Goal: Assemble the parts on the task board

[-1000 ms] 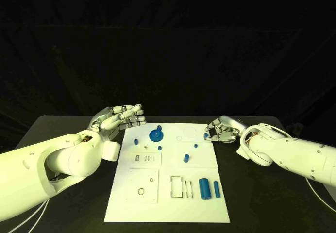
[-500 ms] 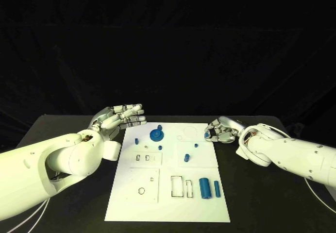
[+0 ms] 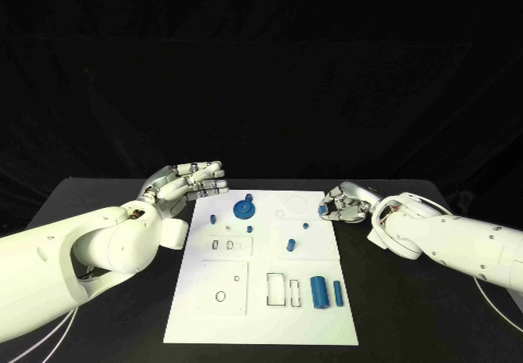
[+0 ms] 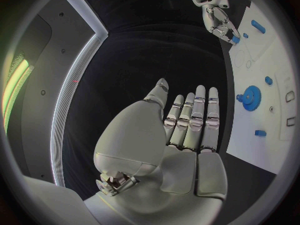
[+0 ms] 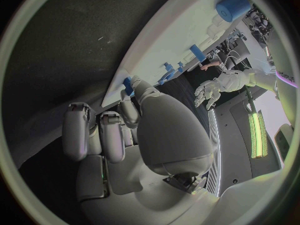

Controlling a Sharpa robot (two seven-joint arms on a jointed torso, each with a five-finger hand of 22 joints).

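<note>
Task board, white, lies mid-table on the black table. Nearest on it: two upright-lying blue cylinders, one thick, one thin, side by side near the right edge. Farther in, four small blue pegs: one mid-board, one, one toward the left edge, one. One blue gear at the far end. Right hand at the board's far right corner, fingers curled, pinching a small blue part. Left hand beside the far left corner, fingers straight and apart, holding nothing.
</note>
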